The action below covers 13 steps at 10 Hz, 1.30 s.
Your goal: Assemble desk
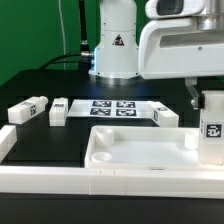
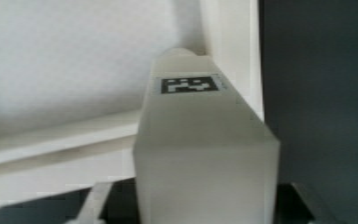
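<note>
A: Why is the leg (image 1: pixel 213 125) held upright at three o'clock of the tabletop (image 1: pixel 140 150), in the exterior view?
B: It is clasped by the gripper (image 1: pixel 205 98), probably so that it is seated squarely there.

No words or numbers can be read. A dark triangle sign (image 1: pixel 117 42) stands on the robot base (image 1: pixel 115 62), upper middle. Black-and-white square tags show on the marker board (image 1: pixel 112 107), on three lying legs (image 1: pixel 59 111) and on the upright leg (image 1: pixel 213 126) at right. The wrist view shows that leg's tag (image 2: pixel 192 85) close.
</note>
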Tool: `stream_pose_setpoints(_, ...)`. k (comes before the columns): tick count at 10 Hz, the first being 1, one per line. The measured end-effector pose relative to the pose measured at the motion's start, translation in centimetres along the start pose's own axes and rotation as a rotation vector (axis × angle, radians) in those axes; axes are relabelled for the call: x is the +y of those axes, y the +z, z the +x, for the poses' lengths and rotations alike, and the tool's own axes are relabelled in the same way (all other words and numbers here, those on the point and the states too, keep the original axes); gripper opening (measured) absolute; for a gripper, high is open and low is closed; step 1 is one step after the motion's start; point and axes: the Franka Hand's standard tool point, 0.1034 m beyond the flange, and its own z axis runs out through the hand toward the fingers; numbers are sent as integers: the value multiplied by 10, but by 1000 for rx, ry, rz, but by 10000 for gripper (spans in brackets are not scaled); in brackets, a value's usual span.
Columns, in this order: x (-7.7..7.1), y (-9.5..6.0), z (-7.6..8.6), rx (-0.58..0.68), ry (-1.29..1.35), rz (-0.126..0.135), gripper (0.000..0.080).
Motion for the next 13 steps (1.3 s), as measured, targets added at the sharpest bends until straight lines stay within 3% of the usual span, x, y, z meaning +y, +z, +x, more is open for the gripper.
stream_pose_setpoints(4,3,0,0,-3,388,-4,290)
stream_pose_setpoints(6,4,0,0,-3,457,-4,290)
stream_pose_setpoints(7,4,0,0,-3,433,-4,392)
stream_pose_setpoints(8,3,0,0,-3,400,-5,392)
stream_pose_setpoints(9,-3,0,-2,-2,382,-7,530)
stream_pose_setpoints(10,-8,-1,-4,2,347,-4,613)
stream_pose_setpoints(13,-11,-3,-4,2,35,-1,647)
